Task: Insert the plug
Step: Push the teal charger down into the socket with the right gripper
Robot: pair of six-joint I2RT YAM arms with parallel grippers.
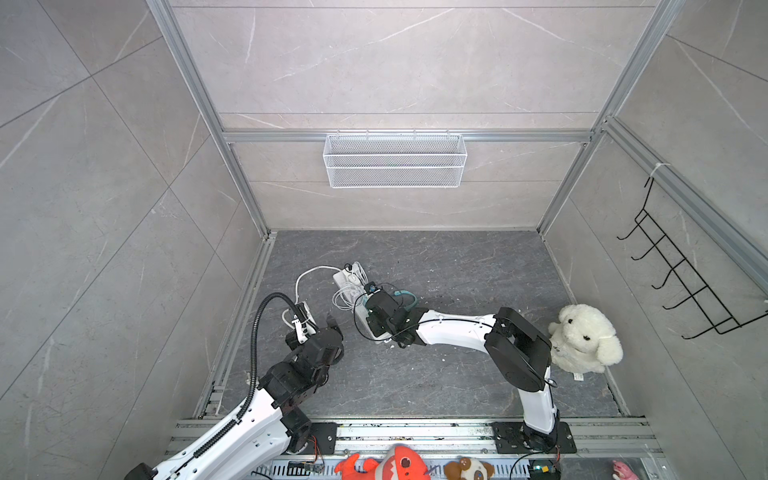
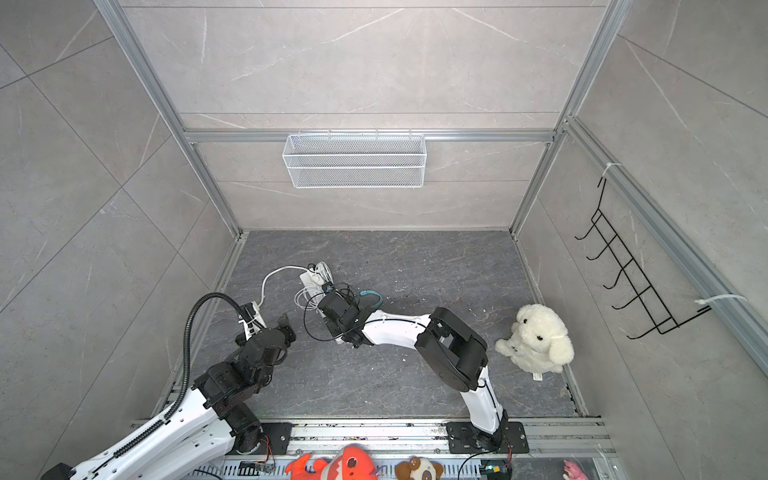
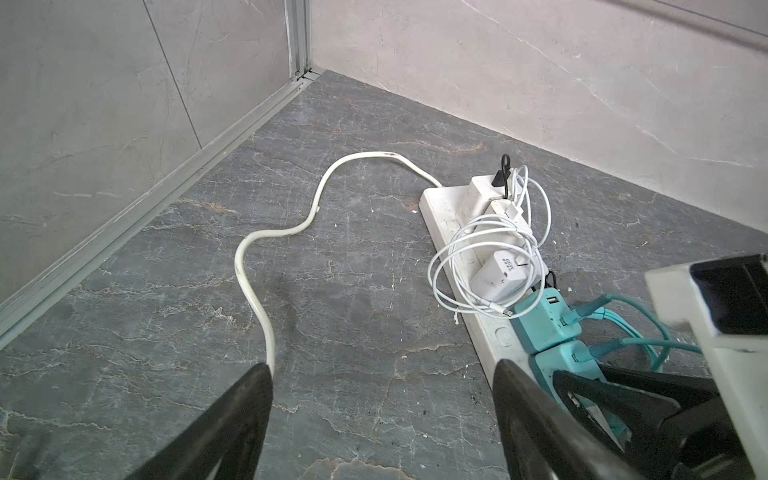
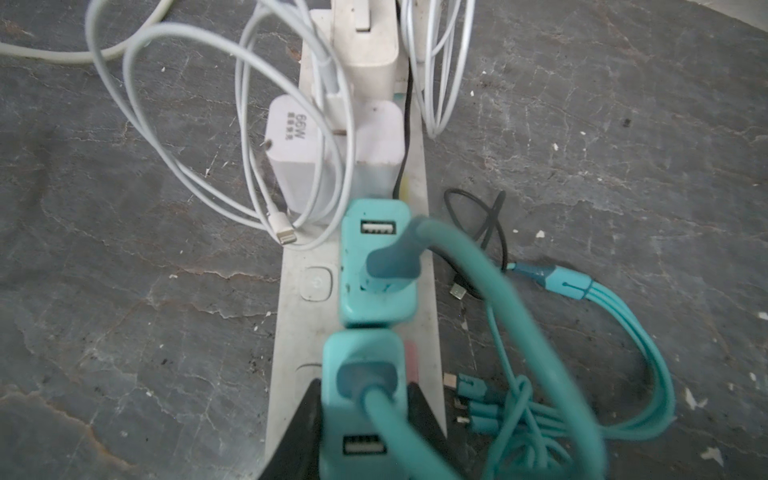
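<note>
A white power strip [image 4: 291,332] lies on the dark stone floor, seen in both top views [image 1: 347,277]. My right gripper [image 4: 363,399] is shut on a teal plug [image 4: 361,365] with a teal cable. It holds the plug upright against the strip's face, right beside a second teal charger [image 4: 378,270] that stands in the strip. The plug's prongs are hidden. In the left wrist view the held plug [image 3: 561,361] shows between the right gripper's black fingers [image 3: 602,390]. My left gripper [image 3: 382,370] is open over bare floor just left of the strip, holding nothing.
White chargers [image 4: 291,137] and coiled white cables [image 4: 166,124] crowd the strip's far end. Teal cable ends [image 4: 623,374] lie to its right. The strip's white cord [image 3: 257,257] snakes left. A white plush dog [image 1: 586,338], wall basket [image 1: 395,160] and hook rack [image 1: 681,270] stand apart.
</note>
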